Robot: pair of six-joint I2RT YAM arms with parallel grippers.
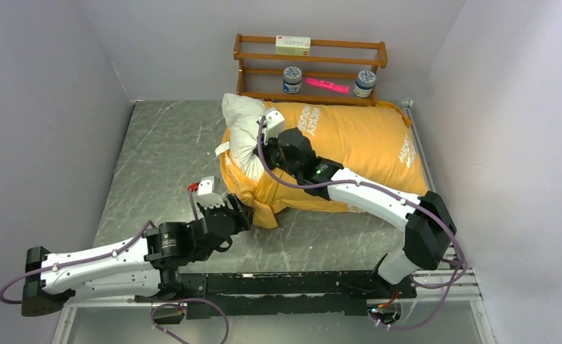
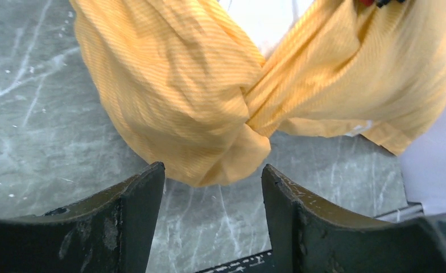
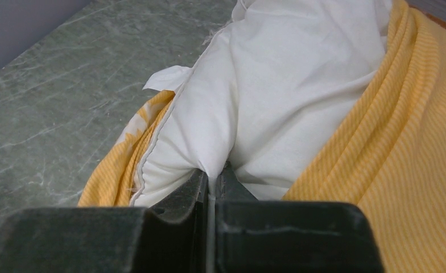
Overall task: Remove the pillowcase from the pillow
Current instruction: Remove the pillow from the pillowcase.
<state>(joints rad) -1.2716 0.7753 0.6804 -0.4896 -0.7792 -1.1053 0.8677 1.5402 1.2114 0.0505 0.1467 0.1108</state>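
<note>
Nearest the bases, the left hand (image 2: 212, 176) is held spread, with the tip of the pillowcase (image 2: 181, 102) lying loose between its fingers. The cover's mouth is bunched and twisted there on the bench (image 1: 163, 150). Nothing is gripped, and the spread is judged to suit a fresh bite on the hem. Further in, the right hand (image 3: 212, 173) is pressed together on a pinch of the pillow (image 3: 277, 74), presumably so that the filling is anchored while the cover is drawn off. A plump white corner is bared at the left. The rest is sheathed in striped orange-yellow cloth, lettered in white, lying mid-bench before a shelf (image 1: 310, 72).
</note>
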